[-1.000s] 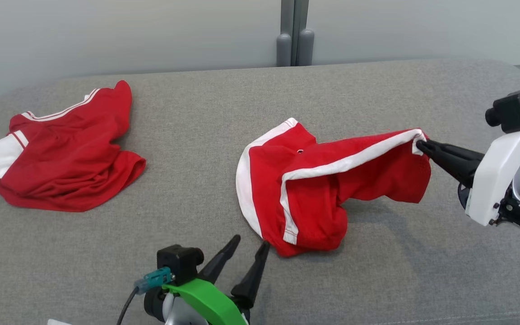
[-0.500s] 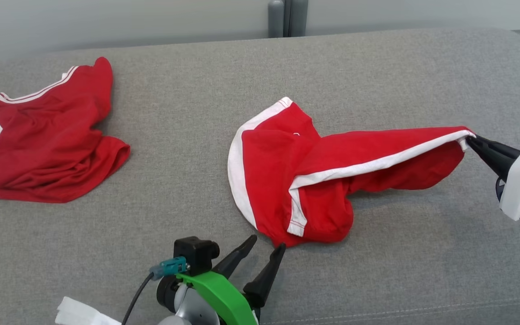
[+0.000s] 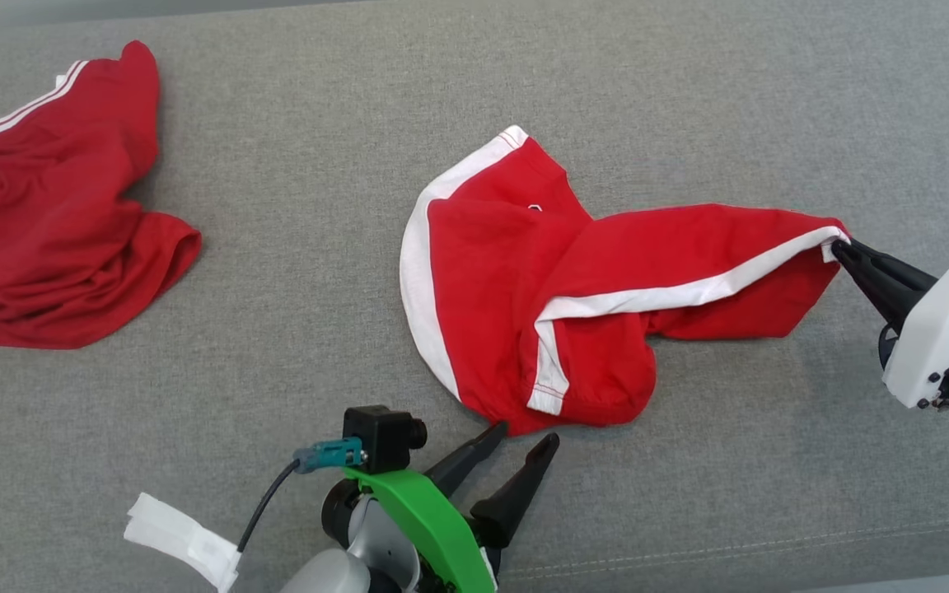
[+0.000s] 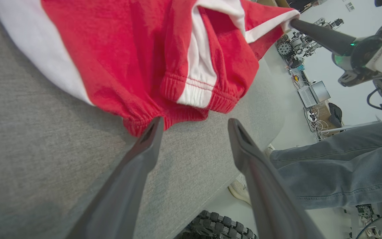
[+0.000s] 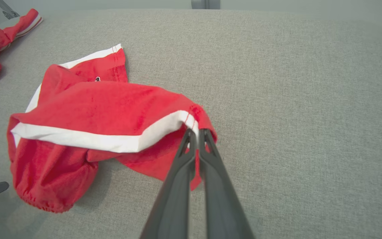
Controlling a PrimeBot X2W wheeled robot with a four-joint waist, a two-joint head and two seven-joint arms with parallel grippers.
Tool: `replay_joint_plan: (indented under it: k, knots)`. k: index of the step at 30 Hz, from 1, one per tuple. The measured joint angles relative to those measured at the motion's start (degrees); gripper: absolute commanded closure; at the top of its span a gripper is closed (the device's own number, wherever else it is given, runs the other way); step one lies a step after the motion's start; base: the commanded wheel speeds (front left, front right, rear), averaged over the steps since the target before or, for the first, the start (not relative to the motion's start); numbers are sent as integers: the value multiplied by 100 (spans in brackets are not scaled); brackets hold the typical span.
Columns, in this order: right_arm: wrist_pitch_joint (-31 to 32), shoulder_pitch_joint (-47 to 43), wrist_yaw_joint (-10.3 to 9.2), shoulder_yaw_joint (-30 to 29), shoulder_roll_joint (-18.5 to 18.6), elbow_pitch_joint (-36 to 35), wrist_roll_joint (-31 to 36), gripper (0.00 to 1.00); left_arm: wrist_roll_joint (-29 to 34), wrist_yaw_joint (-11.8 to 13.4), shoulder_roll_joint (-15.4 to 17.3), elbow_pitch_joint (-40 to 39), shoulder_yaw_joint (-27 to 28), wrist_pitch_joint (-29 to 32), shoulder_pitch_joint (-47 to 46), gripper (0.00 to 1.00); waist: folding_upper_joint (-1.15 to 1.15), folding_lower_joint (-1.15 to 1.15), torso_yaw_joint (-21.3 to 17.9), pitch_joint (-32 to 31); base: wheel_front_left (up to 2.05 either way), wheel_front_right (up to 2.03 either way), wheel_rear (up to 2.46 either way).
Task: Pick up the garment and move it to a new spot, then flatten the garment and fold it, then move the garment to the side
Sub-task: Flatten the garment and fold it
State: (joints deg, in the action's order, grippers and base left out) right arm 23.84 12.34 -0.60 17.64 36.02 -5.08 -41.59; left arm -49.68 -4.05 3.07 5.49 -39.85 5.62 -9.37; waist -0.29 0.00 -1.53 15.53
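head view: the crumpled red cloth shorts with white side stripes [image 3: 573, 313] lie near the middle of the grey fabric-covered counter [image 3: 293, 354], with one white-trimmed corner drawn out to the right and raised a little off the surface. the right gripper [image 3: 839, 245] has its jaws pinched tight on that corner, at the end of the white stripe. the left gripper [image 3: 526, 433] hovers just beside the gathered elastic edge at the near end of the shorts, jaws spread wide and holding nothing; whether one finger touches the cloth i cannot tell. judging by this, the task is at an early stage: the garment is gripped and held stretched, but it is bunched with one layer lapped over another, so flattening, folding and the move to the side all remain. a second red garment with white trim [image 3: 46, 214] lies well apart at the left, leaving broad bare fabric between and beyond for spreading. the near edge of the counter runs close behind the left gripper, and the left wrist view shows a person's leg in blue jeans [image 4: 337, 172] and a knobbly black tyre [image 4: 224, 225] past it, so there looks to be little margin for pulling toward the robot.
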Motion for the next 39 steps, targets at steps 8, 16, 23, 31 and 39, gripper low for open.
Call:
replay_joint_plan:
  k: [8, 16, 23, 31, 39]
  knots:
    - [-170, 23, 5, 146, -169, 27, 80, 100, -203, -4, -3, 156, -85, 96, -218, 0, 0, 0, -57, 165, 0, 0, 0]
    - [-315, 37, 5, 147, -182, 152, 108, 100, -423, -45, -5, 166, -219, 124, -366, 0, 0, 0, -79, 207, 0, 0, 0]
    - [-372, 38, 7, 188, -226, 223, 132, 100, -665, -45, -5, 210, -281, 112, -450, 0, 0, 0, -106, 219, 0, 0, 0]
    - [-415, 46, 9, 211, -250, 309, 189, 100, -901, -40, -7, 294, -318, 30, -566, 0, 0, 0, -160, 234, 0, 0, 0]
    - [-466, 70, 57, 255, -316, 382, 190, 100, -1016, 2, -8, 336, -437, -64, -709, 18, 0, 0, -212, 243, 0, 0, 0]
